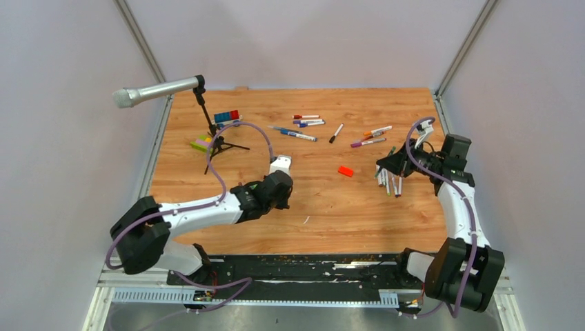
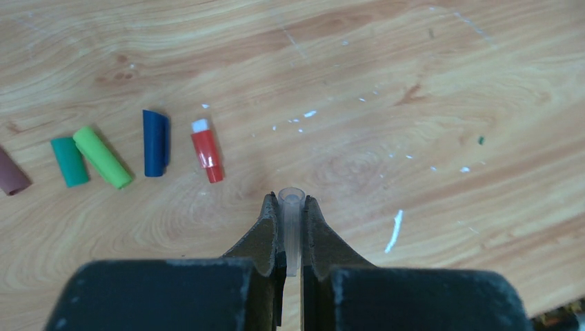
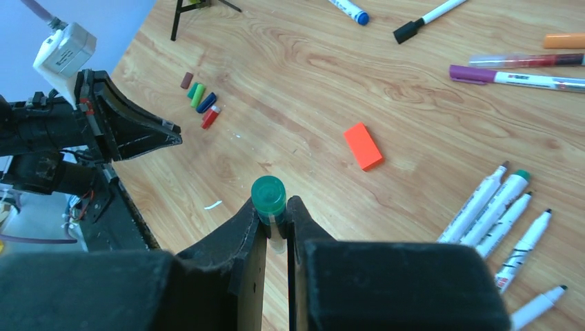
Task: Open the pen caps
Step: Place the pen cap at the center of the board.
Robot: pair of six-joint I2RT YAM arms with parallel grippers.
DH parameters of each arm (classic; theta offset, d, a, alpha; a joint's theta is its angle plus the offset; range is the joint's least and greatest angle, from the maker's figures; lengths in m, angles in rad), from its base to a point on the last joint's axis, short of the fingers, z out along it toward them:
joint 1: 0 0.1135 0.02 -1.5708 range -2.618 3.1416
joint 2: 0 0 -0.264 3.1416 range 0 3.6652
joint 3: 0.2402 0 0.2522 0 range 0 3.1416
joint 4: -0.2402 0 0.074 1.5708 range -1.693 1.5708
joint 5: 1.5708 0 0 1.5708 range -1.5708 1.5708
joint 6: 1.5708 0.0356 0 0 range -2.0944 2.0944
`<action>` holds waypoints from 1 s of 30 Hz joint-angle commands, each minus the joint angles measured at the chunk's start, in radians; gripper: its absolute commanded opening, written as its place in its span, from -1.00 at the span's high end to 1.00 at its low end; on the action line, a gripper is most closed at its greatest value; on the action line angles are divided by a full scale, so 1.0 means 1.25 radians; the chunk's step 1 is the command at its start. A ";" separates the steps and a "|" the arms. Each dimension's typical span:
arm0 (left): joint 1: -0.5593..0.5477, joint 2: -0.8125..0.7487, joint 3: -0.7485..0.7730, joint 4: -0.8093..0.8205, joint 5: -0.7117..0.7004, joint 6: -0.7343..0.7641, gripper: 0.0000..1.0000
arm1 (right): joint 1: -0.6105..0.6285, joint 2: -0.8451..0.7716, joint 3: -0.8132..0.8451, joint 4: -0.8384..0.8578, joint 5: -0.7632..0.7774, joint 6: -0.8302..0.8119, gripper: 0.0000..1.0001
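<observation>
Wood-grain tabletop, enclosed by pale walls, forms the work area.

At the left gripper the jaws are closed on one clear cap, pinched between the fingertips with its open mouth facing away from the wrist. Just beyond it, five loose caps lie in a row on the table: brown, teal, light green, blue and red (the red one shows a white end).

At the right gripper the jaws are closed on one pen, seen end-on, with its green end standing clear of the fingertips. To the right of this gripper, five uncapped pens lie side by side. Several barrels carry printing, but it is too small to read.

Further out lies one orange-red block. Beyond it, capped pens are scattered across the far half; their count cannot be resolved. One microphone on a black tripod stands at the far left, with toy bricks beside it.
</observation>
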 commanded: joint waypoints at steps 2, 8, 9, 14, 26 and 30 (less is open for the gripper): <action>0.012 0.131 0.130 -0.156 -0.083 -0.047 1.00 | -0.034 -0.025 -0.025 0.085 -0.014 -0.015 0.99; 0.014 0.272 0.278 -0.289 -0.114 -0.070 1.00 | -0.045 -0.016 -0.029 0.092 -0.020 -0.016 1.00; 0.015 0.286 0.287 -0.295 -0.114 -0.073 1.00 | -0.047 -0.017 -0.030 0.092 -0.020 -0.016 1.00; 0.020 0.325 0.301 -0.297 -0.101 -0.083 0.94 | -0.057 -0.017 -0.032 0.094 -0.025 -0.016 0.99; 0.046 0.353 0.303 -0.273 -0.081 -0.083 0.59 | -0.073 -0.016 -0.036 0.097 -0.036 -0.015 1.00; 0.050 0.355 0.307 -0.271 -0.075 -0.084 0.51 | -0.076 -0.014 -0.037 0.097 -0.039 -0.015 1.00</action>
